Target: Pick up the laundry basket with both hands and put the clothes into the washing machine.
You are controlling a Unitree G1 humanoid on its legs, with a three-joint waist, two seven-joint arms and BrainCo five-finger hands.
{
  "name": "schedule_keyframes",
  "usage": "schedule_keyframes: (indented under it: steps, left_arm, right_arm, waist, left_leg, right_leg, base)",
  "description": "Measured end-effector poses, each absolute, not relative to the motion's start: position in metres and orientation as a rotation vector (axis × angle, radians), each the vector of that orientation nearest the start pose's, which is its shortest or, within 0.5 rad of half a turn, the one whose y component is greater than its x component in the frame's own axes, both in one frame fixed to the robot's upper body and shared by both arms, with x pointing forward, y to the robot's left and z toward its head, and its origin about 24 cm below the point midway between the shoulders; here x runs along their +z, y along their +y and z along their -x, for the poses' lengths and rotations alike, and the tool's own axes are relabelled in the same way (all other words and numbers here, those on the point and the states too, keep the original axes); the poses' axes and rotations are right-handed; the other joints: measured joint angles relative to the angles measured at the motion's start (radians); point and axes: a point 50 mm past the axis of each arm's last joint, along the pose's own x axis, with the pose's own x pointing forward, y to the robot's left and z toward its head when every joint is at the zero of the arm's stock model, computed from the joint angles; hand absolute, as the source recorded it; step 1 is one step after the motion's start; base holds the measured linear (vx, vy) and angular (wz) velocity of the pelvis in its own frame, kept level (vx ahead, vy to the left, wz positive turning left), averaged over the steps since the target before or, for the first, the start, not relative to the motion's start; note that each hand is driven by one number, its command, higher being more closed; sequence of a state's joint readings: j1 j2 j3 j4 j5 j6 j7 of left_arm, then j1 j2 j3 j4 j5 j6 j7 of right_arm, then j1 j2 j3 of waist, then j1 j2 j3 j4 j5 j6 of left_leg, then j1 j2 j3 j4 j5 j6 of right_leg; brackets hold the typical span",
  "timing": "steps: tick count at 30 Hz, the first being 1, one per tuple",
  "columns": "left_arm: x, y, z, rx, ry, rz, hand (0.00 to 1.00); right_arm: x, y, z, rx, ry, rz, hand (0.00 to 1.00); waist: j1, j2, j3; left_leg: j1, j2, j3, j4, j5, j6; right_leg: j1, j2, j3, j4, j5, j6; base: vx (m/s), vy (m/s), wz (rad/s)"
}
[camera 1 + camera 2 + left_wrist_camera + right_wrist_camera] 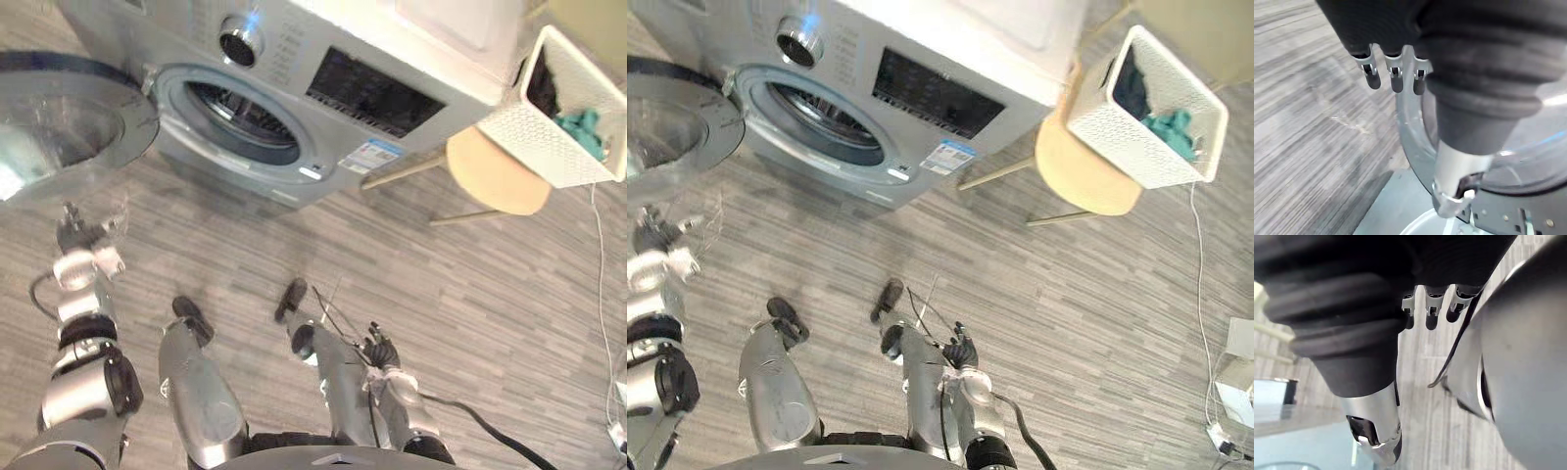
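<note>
We hung both arms low, left hand (83, 240) and right hand (384, 354) relaxed open and empty, the laundry basket (539, 137) far beyond their fingers (1396, 84).

The left arm (84, 343) rises from seven o'clock in the head view. Its forearm points up towards twelve, and the left hand (83, 240) sits at about nine o'clock. The wrist camera shows the dark ribbed cover (1484, 73) on that wrist, with the fingers (1396, 84) hanging loose in a row, their dark tips apart from the thumb (1452, 191), which is stretched out straight.

The right arm (411, 421) comes in at five o'clock with the forearm angled towards eleven. The right hand (380, 354) is low, near six o'clock. Its own wrist camera shows the fingers (1431, 318) relaxed and the thumb (1376, 431) extended away from them.
</note>
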State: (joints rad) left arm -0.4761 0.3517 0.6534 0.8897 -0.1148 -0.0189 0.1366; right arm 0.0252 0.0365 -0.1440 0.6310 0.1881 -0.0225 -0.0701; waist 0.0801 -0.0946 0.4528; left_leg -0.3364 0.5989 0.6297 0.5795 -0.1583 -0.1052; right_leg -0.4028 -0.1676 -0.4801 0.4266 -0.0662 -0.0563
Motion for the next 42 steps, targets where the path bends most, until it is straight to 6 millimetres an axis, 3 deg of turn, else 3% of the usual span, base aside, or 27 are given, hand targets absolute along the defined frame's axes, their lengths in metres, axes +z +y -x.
schedule_keyframes:
  steps: [2,3,4,5,8,10,12,13,14,15,16,17,19,21,22,24,25,26,28,29,30,31,34,37,40,41,42]
  left_arm:
    - [-0.029,0.341,-0.242,0.836,0.396,0.265,0.0]
    - [-0.056,0.337,-0.216,0.889,0.48,0.339,0.0]
    - [-0.068,0.333,-0.203,0.91,0.518,0.381,0.0]
    - [-0.097,0.309,-0.18,0.933,0.62,0.492,0.0]
    - [-0.145,0.242,-0.134,0.912,0.837,0.671,0.0]
    - [-0.15,0.232,-0.119,0.901,0.854,0.672,0.0]
    - [-0.153,0.234,-0.105,0.913,0.862,0.666,0.0]
    - [-0.15,0.24,-0.098,0.917,0.826,0.642,0.0]
    - [-0.148,0.243,-0.1,0.892,0.806,0.614,0.0]
    - [-0.148,0.243,-0.1,0.877,0.815,0.6,0.0]
    - [-0.152,0.237,-0.095,0.84,0.866,0.578,0.0]
    - [-0.156,0.229,-0.089,0.789,0.92,0.543,0.0]
    - [-0.16,0.212,-0.089,0.702,0.98,0.518,0.0]
    - [-0.158,0.213,-0.096,0.677,0.963,0.511,0.0]
    - [-0.158,0.21,-0.1,0.648,0.968,0.496,0.0]
    - [-0.158,0.204,-0.104,0.615,0.975,0.487,0.0]
    - [-0.159,0.203,-0.102,0.617,0.985,0.487,0.0]
    - [-0.161,0.201,-0.096,0.625,1.01,0.49,0.0]
    - [-0.162,0.208,-0.091,0.643,1.025,0.479,0.0]
    - [-0.162,0.207,-0.094,0.641,1.024,0.476,0.0]
    - [-0.162,0.207,-0.092,0.64,1.031,0.473,0.0]
    - [-0.163,0.207,-0.088,0.633,1.045,0.457,0.0]
    - [-0.158,0.202,-0.106,0.557,1.005,0.411,0.0]
    - [-0.148,0.192,-0.134,0.457,0.937,0.368,0.0]
    - [-0.143,0.182,-0.153,0.38,0.909,0.327,0.0]
    - [-0.141,0.18,-0.158,0.343,0.901,0.283,0.0]
    - [-0.141,0.181,-0.159,0.337,0.897,0.268,0.0]
  right_arm:
    - [-0.111,-0.171,-0.181,-0.267,0.699,-0.215,0.0]
    - [-0.119,-0.172,-0.174,-0.265,0.749,-0.197,0.0]
    - [-0.121,-0.174,-0.174,-0.26,0.765,-0.186,0.0]
    - [-0.121,-0.183,-0.172,-0.259,0.773,-0.152,0.0]
    - [-0.121,-0.204,-0.167,-0.255,0.796,-0.082,0.0]
    - [-0.123,-0.203,-0.158,-0.221,0.807,-0.074,0.0]
    - [-0.126,-0.195,-0.15,-0.184,0.827,-0.071,0.0]
    - [-0.125,-0.189,-0.15,-0.159,0.818,-0.067,0.0]
    - [-0.121,-0.185,-0.159,-0.136,0.794,-0.06,0.0]
    - [-0.12,-0.187,-0.162,-0.134,0.786,-0.052,0.0]
    - [-0.117,-0.192,-0.167,-0.137,0.772,-0.037,0.0]
    - [-0.114,-0.195,-0.167,-0.152,0.755,-0.036,0.0]
    - [-0.106,-0.202,-0.172,-0.194,0.706,-0.053,0.0]
    - [-0.089,-0.209,-0.187,-0.259,0.61,-0.07,0.0]
    - [-0.073,-0.216,-0.204,-0.296,0.526,-0.068,0.0]
    - [-0.045,-0.228,-0.237,-0.363,0.4,-0.058,0.0]
    - [-0.038,-0.229,-0.245,-0.375,0.369,-0.06,0.0]
    - [-0.025,-0.228,-0.259,-0.389,0.316,-0.063,0.0]
    - [-0.016,-0.221,-0.27,-0.385,0.278,-0.082,0.0]
    - [-0.007,-0.216,-0.28,-0.378,0.245,-0.089,0.0]
    - [-0.003,-0.214,-0.284,-0.375,0.232,-0.095,0.0]
    - [-0.001,-0.212,-0.287,-0.375,0.222,-0.098,0.0]
    - [0.005,-0.217,-0.29,-0.379,0.202,-0.048,0.0]
    - [0.025,-0.228,-0.302,-0.385,0.14,-0.01,0.0]
    - [0.043,-0.238,-0.312,-0.393,0.083,0.023,0.0]
    - [0.051,-0.245,-0.315,-0.403,0.059,0.042,0.0]
    - [0.054,-0.248,-0.315,-0.41,0.051,0.044,0.0]
  waist:
    - [-0.003,-0.011,-0.069]
    - [-0.001,-0.022,-0.112]
    - [-0.003,-0.02,-0.129]
    - [-0.016,0.014,-0.149]
    - [-0.066,0.067,-0.183]
    - [-0.092,0.074,-0.218]
    - [-0.092,0.074,-0.25]
    - [-0.078,0.075,-0.265]
    - [-0.057,0.07,-0.264]
    - [-0.045,0.084,-0.267]
    - [-0.031,0.09,-0.267]
    - [-0.032,0.102,-0.268]
    - [-0.04,0.106,-0.269]
    - [-0.031,0.092,-0.269]
    - [-0.032,0.089,-0.269]
    - [-0.023,0.11,-0.268]
    - [-0.018,0.116,-0.271]
    - [-0.006,0.123,-0.277]
    - [0.012,0.075,-0.289]
    - [0.024,0.071,-0.288]
    - [0.021,0.074,-0.287]
    - [0.006,0.08,-0.285]
    - [-0.006,0.076,-0.291]
    - [-0.012,0.084,-0.29]
    - [-0.02,0.103,-0.284]
    - [-0.024,0.118,-0.287]
    - [-0.023,0.119,-0.288]
  left_leg:
    - [0.057,0.012,0.035,-0.036,0.03,-0.046]
    - [0.1,0.012,0.062,-0.052,0.051,-0.081]
    - [0.126,0.021,0.07,-0.075,0.071,-0.095]
    - [0.172,0.016,0.112,-0.16,0.126,-0.08]
    - [0.331,-0.01,0.224,-0.312,0.268,-0.081]
    - [0.387,0.025,0.238,-0.303,0.355,-0.071]
    - [0.418,0.108,0.235,-0.212,0.481,0.034]
    - [0.387,0.18,0.157,-0.081,0.582,0.195]
    - [0.308,0.175,-0.021,0.139,0.411,0.263]
    - [0.269,0.138,-0.119,0.231,0.293,0.209]
    - [0.223,0.04,-0.25,0.338,0.154,0.15]
    - [0.187,-0.048,-0.301,0.344,0.104,0.151]
    - [0.105,-0.155,-0.296,0.289,0.102,0.149]
    - [0.045,-0.25,-0.296,0.253,0.04,0.119]
    - [0.021,-0.332,-0.295,0.178,0.004,0.089]
    - [0.013,-0.451,-0.282,-0.018,-0.002,0.079]
    - [0.026,-0.473,-0.271,-0.08,0.015,0.082]
    - [0.056,-0.491,-0.263,-0.156,0.022,0.177]
    - [0.092,-0.519,-0.233,-0.164,-0.027,0.188]
    - [0.131,-0.519,-0.206,-0.158,-0.062,0.183]
    - [0.157,-0.518,-0.202,-0.155,-0.072,0.185]
    - [0.212,-0.512,-0.203,-0.14,-0.091,0.203]
    - [0.32,-0.509,-0.249,-0.167,-0.104,0.211]
    - [0.348,-0.501,-0.328,-0.213,-0.09,0.187]
    - [0.357,-0.475,-0.421,-0.218,-0.084,0.176]
    - [0.358,-0.449,-0.469,-0.213,-0.089,0.128]
    - [0.358,-0.445,-0.487,-0.213,-0.095,0.101]
  right_leg:
    - [0.027,-0.087,-0.001,0.005,0.003,0.029]
    - [0.052,-0.126,0.002,-0.03,0.031,0.109]
    - [0.059,-0.107,0.004,-0.028,0.016,0.15]
    - [0.049,-0.078,-0.001,-0.023,0.01,0.141]
    - [0.055,-0.037,0.044,0.021,-0.041,0.116]
    - [0.072,-0.001,0.064,0.056,-0.093,0.092]
    - [0.111,0.074,0.113,0.038,-0.116,0.063]
    - [0.147,0.131,0.171,-0.005,-0.118,0.043]
    - [0.182,0.17,0.238,-0.046,-0.116,0.017]
    - [0.204,0.188,0.27,-0.071,-0.113,0.01]
    - [0.258,0.211,0.317,-0.109,-0.105,-0.001]
    - [0.314,0.222,0.326,-0.133,-0.101,-0.011]
    - [0.363,0.231,0.32,-0.147,-0.124,-0.008]
    - [0.389,0.224,0.317,-0.177,-0.134,-0.013]
    - [0.396,0.221,0.317,-0.197,-0.134,-0.014]
    - [0.399,0.22,0.323,-0.217,-0.137,-0.01]
    - [0.399,0.223,0.33,-0.215,-0.145,-0.004]
    - [0.398,0.232,0.348,-0.194,-0.174,0.006]
    - [0.381,0.197,0.365,-0.089,-0.233,0.043]
    - [0.313,0.172,0.37,0.131,-0.252,0.147]
    - [0.28,0.159,0.366,0.248,-0.237,0.213]
    - [0.25,0.13,0.338,0.431,-0.181,0.289]
    - [0.219,0.039,0.223,0.615,-0.154,0.225]
    - [0.172,-0.04,0.167,0.452,-0.203,0.13]
    - [0.152,-0.036,0.302,0.125,-0.177,0.137]
    - [0.156,-0.038,0.396,-0.062,-0.104,0.159]
    - [0.161,-0.039,0.429,-0.116,-0.073,0.169]
  base:
    - [0.09,-0.312,-0.52]
    - [0.1,-0.382,-0.6]
    - [0.11,-0.445,-0.67]
    - [0.06,-0.257,-0.54]
    - [0.08,-0.222,-0.63]
    - [0.11,-0.292,-0.66]
    - [0.17,-0.395,-0.95]
    - [0.17,-0.381,-1.53]
    - [0.15,-0.331,-1.67]
    - [0.09,-0.161,-1.79]
    - [0.12,-0.101,-1.47]
    - [0.13,-0.085,-1.15]
    - [0.14,-0.024,-0.22]
    - [0.16,0.001,0.15]
    - [0.22,0.035,0.2]
    - [0.26,0.086,-0.05]
    - [0.26,0.1,-0.35]
    - [0.29,0.069,-0.35]
    - [0.33,0.025,-0.35]
    - [0.29,0.001,-0.39]
    - [0.37,0.008,-0.29]
    - [0.44,-0.019,0.17]
    - [0.39,-0.084,0.37]
    - [0.27,-0.182,0.45]
    - [0.21,-0.302,0.59]
    - [0.19,-0.371,0.74]
    - [0.21,-0.424,0.86]
